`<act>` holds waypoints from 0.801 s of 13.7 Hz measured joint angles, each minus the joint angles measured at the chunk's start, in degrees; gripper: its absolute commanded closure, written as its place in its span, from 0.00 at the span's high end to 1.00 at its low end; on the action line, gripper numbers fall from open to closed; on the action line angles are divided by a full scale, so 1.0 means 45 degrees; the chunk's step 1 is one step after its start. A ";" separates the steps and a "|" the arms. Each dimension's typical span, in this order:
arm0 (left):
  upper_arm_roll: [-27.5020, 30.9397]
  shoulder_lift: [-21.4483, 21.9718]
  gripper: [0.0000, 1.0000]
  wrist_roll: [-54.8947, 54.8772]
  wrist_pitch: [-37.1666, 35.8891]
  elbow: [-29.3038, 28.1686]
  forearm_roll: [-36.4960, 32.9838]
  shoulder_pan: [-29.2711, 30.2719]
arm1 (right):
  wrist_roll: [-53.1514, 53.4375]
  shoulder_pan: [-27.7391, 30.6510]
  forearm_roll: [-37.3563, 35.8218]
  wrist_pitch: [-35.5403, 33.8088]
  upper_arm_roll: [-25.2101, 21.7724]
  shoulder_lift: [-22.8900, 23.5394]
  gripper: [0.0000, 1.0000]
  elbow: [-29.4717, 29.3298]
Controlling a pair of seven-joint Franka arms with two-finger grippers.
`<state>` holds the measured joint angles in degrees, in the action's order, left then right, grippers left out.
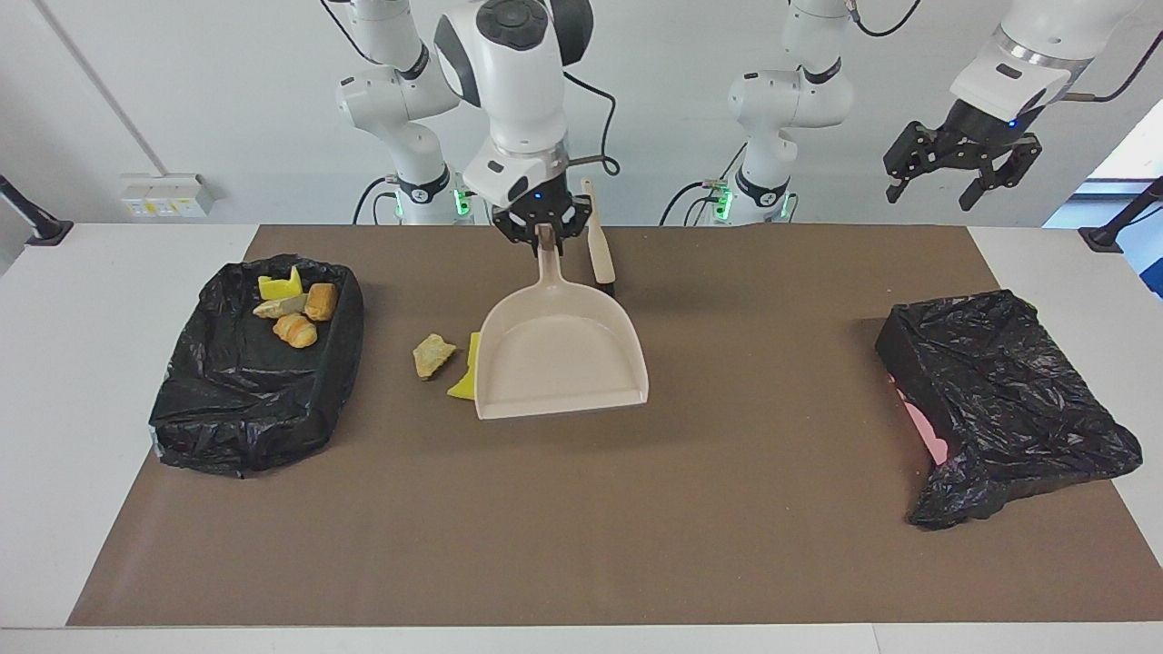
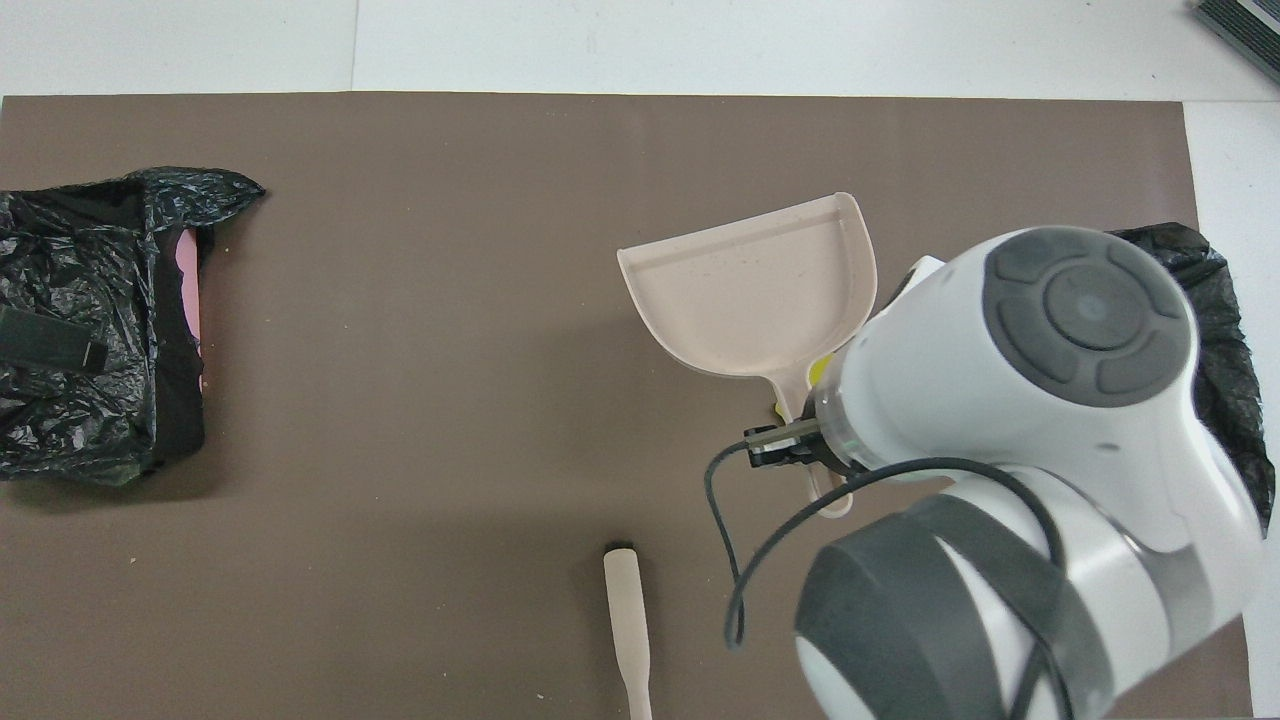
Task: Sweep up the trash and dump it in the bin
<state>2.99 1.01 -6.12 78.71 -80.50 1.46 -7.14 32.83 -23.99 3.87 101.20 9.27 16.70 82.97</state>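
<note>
Mid-task, between loads: right gripper pinched tight on the handle of a beige dustpan, holding it near the middle of the brown mat with the open lip pointing away from the robots, the pan held up in the air. Pan visibly empty inside. Some of the trash already dumped: yellow sponge pieces and golden-brown lumps lying in the black-lined bin at the right arm's end of the table. Two scraps not yet collected, lying on the mat between bin and dustpan: a pale beige chunk a little apart from the pan, and a yellow sponge piece below the raised pan, partly hidden by it. Brush lying unheld on the mat close to the robots, just beside the dustpan handle. Left gripper spread wide and holding nothing, waiting high in the air at the left arm's end, over a second black-bagged bin or close to it. Likely next: carrying the pan further from the two scraps, setting it down and letting go of it, then sweeping them in.
</note>
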 measured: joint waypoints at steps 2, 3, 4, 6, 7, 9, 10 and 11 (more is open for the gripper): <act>0.0000 0.0002 1.00 0.0001 0.0000 -0.0001 0.0000 0.0000 | 0.0040 -0.0018 0.0000 0.0842 -0.0008 0.1011 0.00 -0.0407; -0.0003 0.0003 1.00 0.0001 -0.0003 -0.0002 0.0000 0.0000 | 0.0040 -0.0088 0.0000 0.1151 -0.0009 0.1414 0.00 -0.0434; -0.0008 0.0003 1.00 0.0001 -0.0009 -0.0004 0.0000 -0.0001 | 0.0040 -0.0232 0.0000 0.1390 -0.0006 0.1772 0.00 -0.0434; -0.0010 0.0003 1.00 0.0001 -0.0012 -0.0008 0.0000 -0.0001 | 0.0354 -0.0667 0.0000 0.1941 -0.0006 0.2359 0.00 -0.0434; -0.0014 0.0004 1.00 0.0001 -0.0012 -0.0008 0.0000 -0.0004 | 0.0629 -0.0841 -0.0004 0.2120 -0.0004 0.2565 0.00 -0.0426; -0.0048 0.0009 1.00 0.0001 -0.0014 -0.0009 0.0000 -0.0020 | 0.0786 -0.0925 -0.0193 0.2241 -0.0015 0.2789 0.00 -0.0152; -0.0064 0.0016 1.00 0.0001 -0.0015 -0.0010 0.0000 -0.0028 | 0.0786 -0.0915 -0.0315 0.2464 -0.0043 0.2808 0.00 0.0218; -0.0086 0.0025 1.00 0.0001 -0.0015 -0.0010 0.0000 -0.0034 | 0.0786 -0.0909 -0.0393 0.2753 -0.0062 0.2811 0.00 0.0616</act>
<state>2.60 1.12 -6.11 78.65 -80.55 1.46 -7.29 36.36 -28.08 2.10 113.59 8.99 29.35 85.74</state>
